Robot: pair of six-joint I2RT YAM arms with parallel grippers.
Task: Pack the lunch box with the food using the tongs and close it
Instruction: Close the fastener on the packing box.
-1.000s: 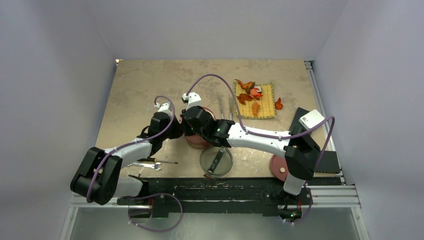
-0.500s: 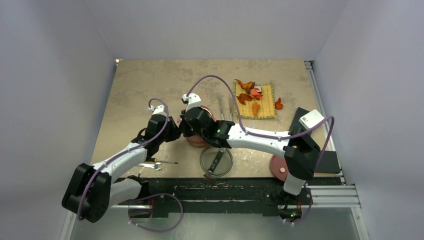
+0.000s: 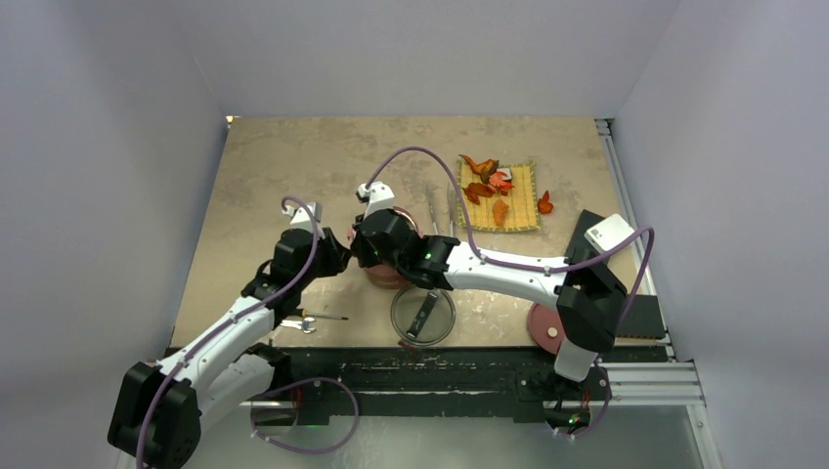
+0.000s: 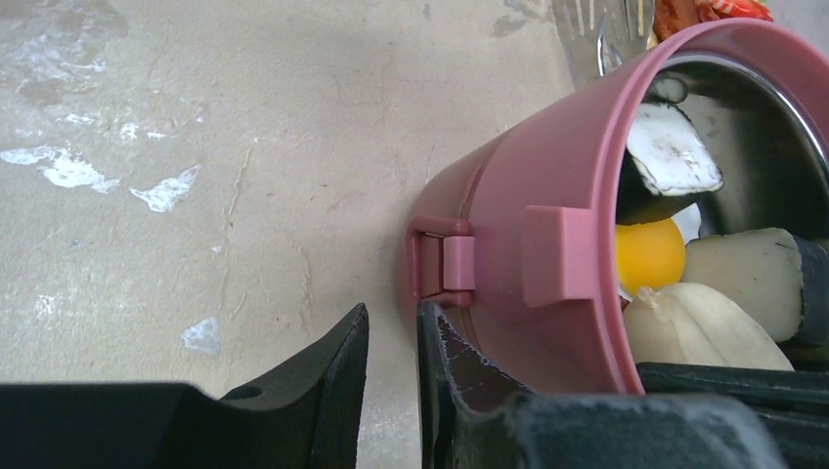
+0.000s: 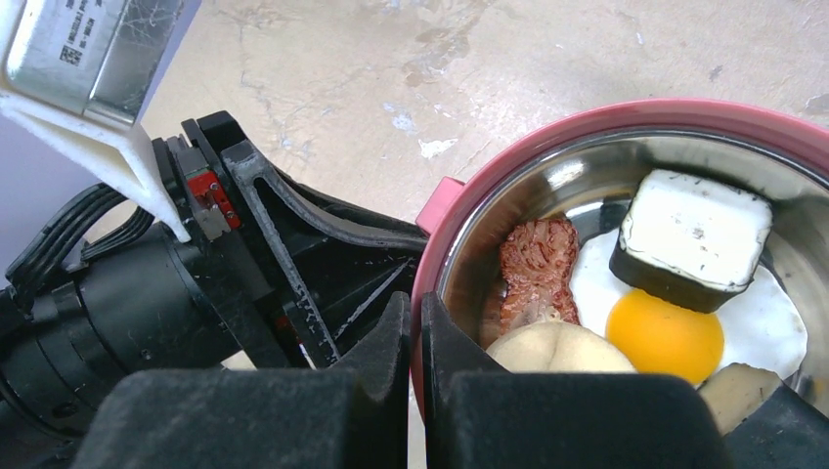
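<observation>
The lunch box [image 3: 386,276] is a dusty-red bowl with a steel inside, mid-table. My right gripper [image 5: 411,303] is shut on its left rim [image 5: 606,117], one finger inside and one outside. Food lies in the bowl: a fried egg [image 5: 665,332], a beige bun [image 5: 557,347], a red-brown chunk [image 5: 538,264] and a white cube [image 5: 696,234]. My left gripper [image 4: 391,311] stands slightly open beside the bowl's outer wall [image 4: 528,244], below its side clasp, with only table between the fingers. The tongs [image 3: 440,207] lie behind the bowl. More food [image 3: 489,186] sits on the yellow mat [image 3: 523,200].
A dark see-through lid [image 3: 423,315] lies in front of the bowl. A red disc lid [image 3: 545,327] rests near the right arm's base. A wrench and screwdriver [image 3: 303,319] lie at the front left. One orange piece [image 3: 545,203] sits just right of the mat.
My left gripper has opened a little and drawn back to the left, away from the bowl's side. The right gripper has kept its hold on the rim.
</observation>
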